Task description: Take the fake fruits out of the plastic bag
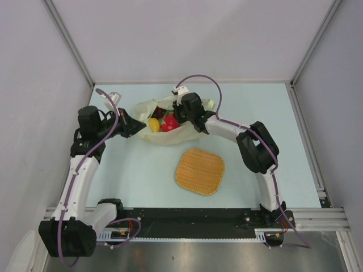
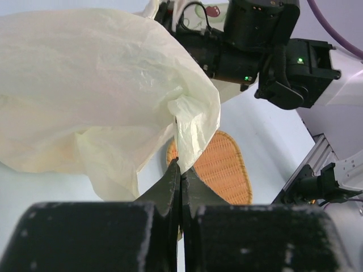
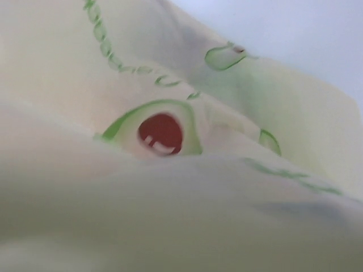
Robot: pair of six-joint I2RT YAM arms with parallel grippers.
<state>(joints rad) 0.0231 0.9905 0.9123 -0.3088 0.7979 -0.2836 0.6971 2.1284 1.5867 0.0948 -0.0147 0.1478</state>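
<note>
Tightly pressed together, the left jaws pinch a crumpled fold at the rim of the plastic bag point(image 2: 85, 85), with no gap showing between their dark, wedge-shaped tips. The film is thin, pale yellow-green and translucent, creased all over with fine wrinkles, and it billows up and away from the pinch in a soft, rounded mass. Whether the right jaws are wide or closed cannot be told. The right wrist view is filled by blurred bag film point(image 3: 170, 226) printed with a red oval ringed in green point(image 3: 161, 133) and thin green lines. From above, the black head of the right arm point(image 1: 190, 107) sits over the bag's open mouth.

Inside that mouth lie a smooth, rounded yellow fruit point(image 1: 153, 124) and, just beside it, a glossy red fruit point(image 1: 168, 123), both still within the bag point(image 1: 164, 137). The bag rests toward the far middle of the pale blue bench point(image 1: 142, 170). Nearer the arm bases, apart from the bag, lies an orange woven mat point(image 1: 199, 171), square with rounded corners and a fine ribbed weave point(image 2: 224, 170).
</note>
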